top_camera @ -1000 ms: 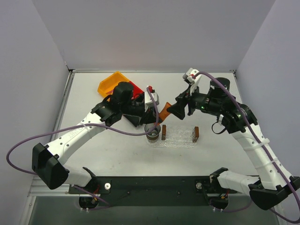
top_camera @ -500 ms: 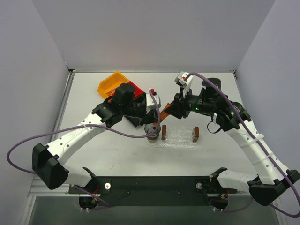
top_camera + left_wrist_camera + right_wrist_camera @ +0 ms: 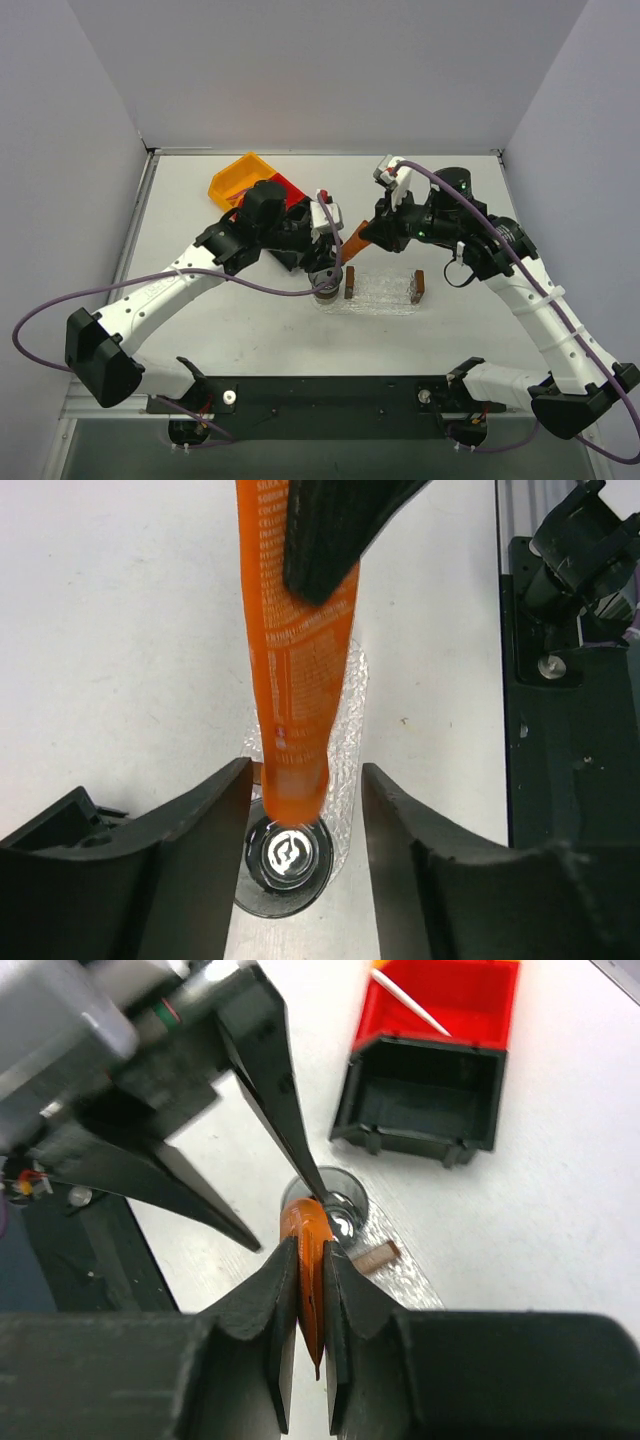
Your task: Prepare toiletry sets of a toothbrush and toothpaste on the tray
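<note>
- My right gripper (image 3: 310, 1252) is clamped on the flat tail of the orange wedge-shaped toothpaste tube (image 3: 300, 680), which hangs over the left end of the clear bumpy plastic tray (image 3: 385, 292).
- The tube's long axis slopes down towards my left gripper (image 3: 305, 772), whose fingers stand apart on either side of the cap end.
- The tube is slim, white-printed and tapers towards the cap.
</note>
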{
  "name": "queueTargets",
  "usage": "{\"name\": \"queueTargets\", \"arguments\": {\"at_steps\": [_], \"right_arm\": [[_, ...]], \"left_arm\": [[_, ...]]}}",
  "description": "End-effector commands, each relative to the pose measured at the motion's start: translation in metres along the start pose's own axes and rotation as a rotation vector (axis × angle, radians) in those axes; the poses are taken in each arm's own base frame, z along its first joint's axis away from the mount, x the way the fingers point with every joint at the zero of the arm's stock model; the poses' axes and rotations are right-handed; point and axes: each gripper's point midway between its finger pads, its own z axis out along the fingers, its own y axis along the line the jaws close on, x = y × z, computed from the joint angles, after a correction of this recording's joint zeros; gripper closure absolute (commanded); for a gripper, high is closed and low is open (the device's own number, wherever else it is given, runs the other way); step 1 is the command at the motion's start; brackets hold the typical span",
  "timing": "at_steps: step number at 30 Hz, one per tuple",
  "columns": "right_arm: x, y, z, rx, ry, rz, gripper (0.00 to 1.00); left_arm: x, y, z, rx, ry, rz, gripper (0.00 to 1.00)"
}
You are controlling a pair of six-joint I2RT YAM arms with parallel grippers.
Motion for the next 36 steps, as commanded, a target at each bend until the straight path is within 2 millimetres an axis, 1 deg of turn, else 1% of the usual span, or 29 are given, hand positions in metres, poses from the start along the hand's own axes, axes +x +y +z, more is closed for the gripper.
{"name": "queueTargets", "arguments": {"at_steps": [1, 2, 3, 4, 5, 7, 9, 11, 12, 14, 15, 17, 18, 19, 21, 22, 24, 26, 28, 32, 36], "right_arm": [[0.006, -0.026, -0.017, 0.164, 0.056, -0.031, 1.0], [0.008, -0.029, -0.018, 0.179, 0.061, -0.035, 1.0], [0.009, -0.031, -0.021, 0.194, 0.064, -0.045, 1.0], [0.011, -0.032, -0.023, 0.205, 0.073, -0.049, 1.0], [0.014, -0.037, -0.026, 0.235, 0.085, -0.05, 1.0], [0.021, -0.04, -0.03, 0.256, 0.116, -0.057, 1.0], [0.029, -0.048, -0.034, 0.299, 0.149, -0.068, 1.0], [0.038, -0.053, -0.038, 0.333, 0.173, -0.077, 1.0], [0.043, -0.059, -0.041, 0.369, 0.189, -0.082, 1.0], [0.049, -0.064, -0.046, 0.4, 0.201, -0.09, 1.0], [0.058, -0.069, -0.047, 0.417, 0.224, -0.086, 1.0], [0.066, -0.073, -0.05, 0.44, 0.245, -0.09, 1.0], [0.075, -0.077, -0.051, 0.457, 0.267, -0.086, 1.0], [0.08, -0.078, -0.052, 0.463, 0.277, -0.083, 1.0], [0.088, -0.08, -0.052, 0.465, 0.296, -0.079, 1.0], [0.096, -0.081, -0.052, 0.466, 0.313, -0.071, 1.0], [0.103, -0.083, -0.052, 0.469, 0.327, -0.063, 1.0], [0.114, -0.086, -0.054, 0.477, 0.351, -0.051, 1.0], [0.122, -0.088, -0.054, 0.474, 0.364, -0.048, 1.0], [0.131, -0.091, -0.055, 0.467, 0.364, -0.01, 1.0], [0.135, -0.094, -0.053, 0.468, 0.343, -0.007, 1.0]], "left_arm": [[-0.041, 0.006, -0.021, -0.087, -0.121, 0.083, 0.33], [-0.038, 0.009, -0.021, -0.109, -0.118, 0.082, 0.25], [-0.038, 0.009, -0.022, -0.117, -0.119, 0.086, 0.15], [-0.04, 0.01, -0.026, -0.132, -0.127, 0.091, 0.15], [-0.036, 0.012, -0.027, -0.149, -0.119, 0.086, 0.14], [-0.036, 0.015, -0.034, -0.178, -0.119, 0.094, 0.13], [-0.027, 0.019, -0.039, -0.213, -0.098, 0.095, 0.13], [-0.026, 0.022, -0.049, -0.251, -0.096, 0.099, 0.13], [-0.019, 0.026, -0.055, -0.281, -0.086, 0.092, 0.13], [-0.014, 0.029, -0.062, -0.305, -0.081, 0.085, 0.13], [-0.01, 0.029, -0.067, -0.315, -0.078, 0.082, 0.13], [-0.003, 0.034, -0.076, -0.339, -0.068, 0.068, 0.13], [-0.003, 0.034, -0.082, -0.35, -0.072, 0.068, 0.13], [0.004, 0.037, -0.086, -0.365, -0.058, 0.053, 0.13], [0.007, 0.038, -0.092, -0.38, -0.055, 0.05, 0.13], [0.012, 0.039, -0.095, -0.39, -0.045, 0.044, 0.13], [0.015, 0.041, -0.1, -0.413, -0.041, 0.044, 0.13], [0.021, 0.044, -0.103, -0.427, -0.029, 0.035, 0.13], [0.023, 0.043, -0.105, -0.43, -0.03, 0.031, 0.13], [0.027, 0.046, -0.107, -0.44, -0.034, 0.011, 0.13], [0.028, 0.049, -0.11, -0.446, -0.043, 0.003, 0.13]]}}
